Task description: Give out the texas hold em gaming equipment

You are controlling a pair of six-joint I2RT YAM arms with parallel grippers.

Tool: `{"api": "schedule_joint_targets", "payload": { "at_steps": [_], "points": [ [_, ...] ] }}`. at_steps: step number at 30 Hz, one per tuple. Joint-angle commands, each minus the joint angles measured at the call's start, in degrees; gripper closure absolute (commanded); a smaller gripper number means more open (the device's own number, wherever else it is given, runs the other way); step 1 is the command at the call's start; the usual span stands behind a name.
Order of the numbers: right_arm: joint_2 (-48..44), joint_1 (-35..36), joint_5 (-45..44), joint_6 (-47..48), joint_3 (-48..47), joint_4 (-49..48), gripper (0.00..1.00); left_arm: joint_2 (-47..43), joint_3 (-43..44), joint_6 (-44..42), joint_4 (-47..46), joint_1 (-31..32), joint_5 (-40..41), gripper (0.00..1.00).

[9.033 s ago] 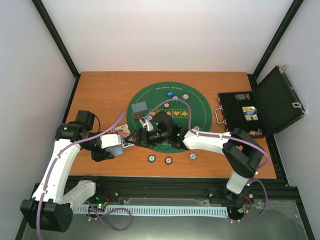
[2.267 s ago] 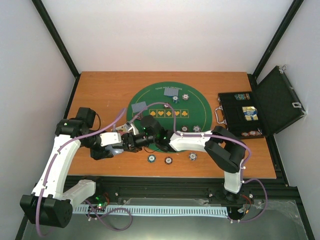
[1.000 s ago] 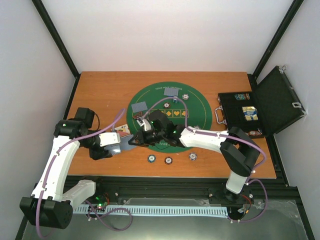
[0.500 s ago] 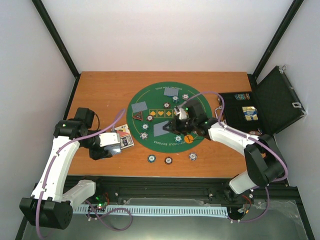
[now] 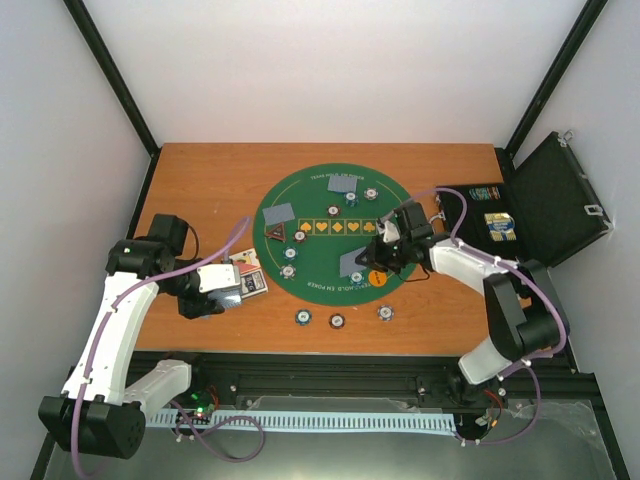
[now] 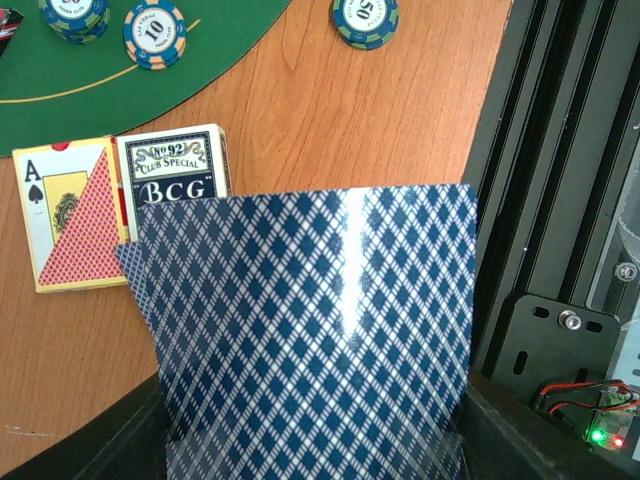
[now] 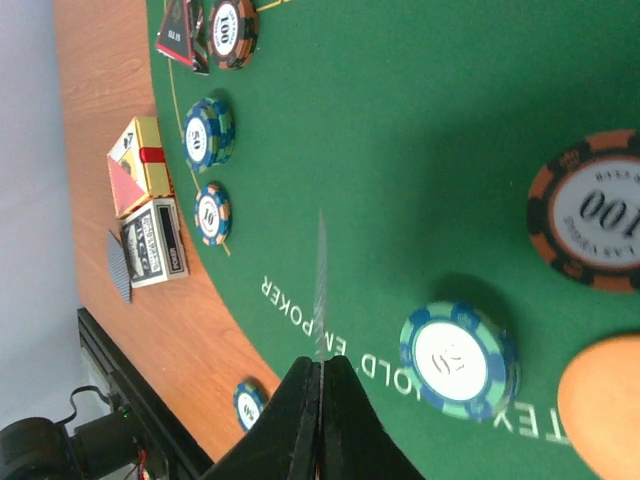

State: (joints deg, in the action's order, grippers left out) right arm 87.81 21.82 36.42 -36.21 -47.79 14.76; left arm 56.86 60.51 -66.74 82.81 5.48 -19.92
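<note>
Nearest the arms, three small round striped-edge poker chips (image 5: 338, 321) lie in a row on the orange-brown wooden table (image 5: 200, 180), just off the round green felt mat (image 5: 320, 262). Left of them the left gripper (image 5: 224, 290) is clamped on a fan of blue diamond-backed playing cards (image 6: 300, 320), held over the wood beside a printed cardboard card box (image 6: 178, 172) and a red-and-yellow ace sleeve (image 6: 70, 215); whether either holds cards I cannot tell. Farther in, over the mat's near right part, the right gripper (image 7: 321, 372) has its jaws pressed together on a single grey-blue-backed card (image 5: 355, 262), seen edge-on from the wrist, near a blue-green 25 chip (image 7: 458, 360) and a plain orange disc (image 7: 602, 398). That card is likely light, bendy and slick, so a pinch at one short edge suits it, and it could slip or flutter on release. Beyond lie a red-black triangular marker (image 5: 275, 232) and two dealt cards (image 5: 343, 184). At the right edge the black hinged case (image 5: 560, 190) stands open, with spare chips (image 5: 486, 191) and a blue-and-yellow pack (image 5: 500, 226) inside
</note>
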Motion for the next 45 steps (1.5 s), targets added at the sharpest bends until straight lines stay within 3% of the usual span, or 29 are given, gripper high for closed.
{"api": "schedule_joint_targets", "payload": {
  "at_steps": [1, 7, 13, 17, 21, 34, 38, 41, 45],
  "points": [
    [5.7, -0.2, 1.2, 3.4, -4.6, 0.7, 0.97, -0.2, 2.2, -1.5, 1.1, 0.0, -1.2, 0.99],
    [10.1, -0.1, 5.4, 3.3, -5.8, -1.5, 0.97, -0.6, 1.8, -1.8, 1.0, 0.0, -0.2, 0.99],
    [9.8, 0.0, 3.3, 3.7, -2.7, -1.6, 0.97, -0.1, 1.5, -1.9, 0.6, 0.0, -0.8, 0.99],
    [9.3, -0.1, 0.4, 4.7, -2.3, 0.5, 0.88, 0.0, 1.8, -1.7, 0.9, 0.0, -1.1, 0.99],
    [7.5, -0.1, -2.8, 5.6, -2.3, 3.7, 0.73, -0.2, 1.6, -1.8, 0.9, 0.0, -0.9, 0.99],
    [-7.6, 0.1, -15.1, 6.7, -3.5, 16.6, 0.65, -0.9, 1.4, -2.1, 0.9, 0.0, -1.4, 0.99],
    [-10.9, 3.8, -7.8, 0.8, -3.5, 10.8, 0.52, -0.8, 1.4, -2.2, 0.9, 0.0, -1.6, 0.99],
    [-10.1, 11.5, -3.5, -6.5, -4.6, 2.8, 0.38, -0.8, 1.3, -2.0, 0.8, 0.0, -1.7, 0.99],
    [-5.5, 20.3, 0.4, -14.4, -6.2, -10.6, 0.3, -1.0, 1.4, -1.9, 0.8, 0.0, -1.4, 0.99]
  ]
}}
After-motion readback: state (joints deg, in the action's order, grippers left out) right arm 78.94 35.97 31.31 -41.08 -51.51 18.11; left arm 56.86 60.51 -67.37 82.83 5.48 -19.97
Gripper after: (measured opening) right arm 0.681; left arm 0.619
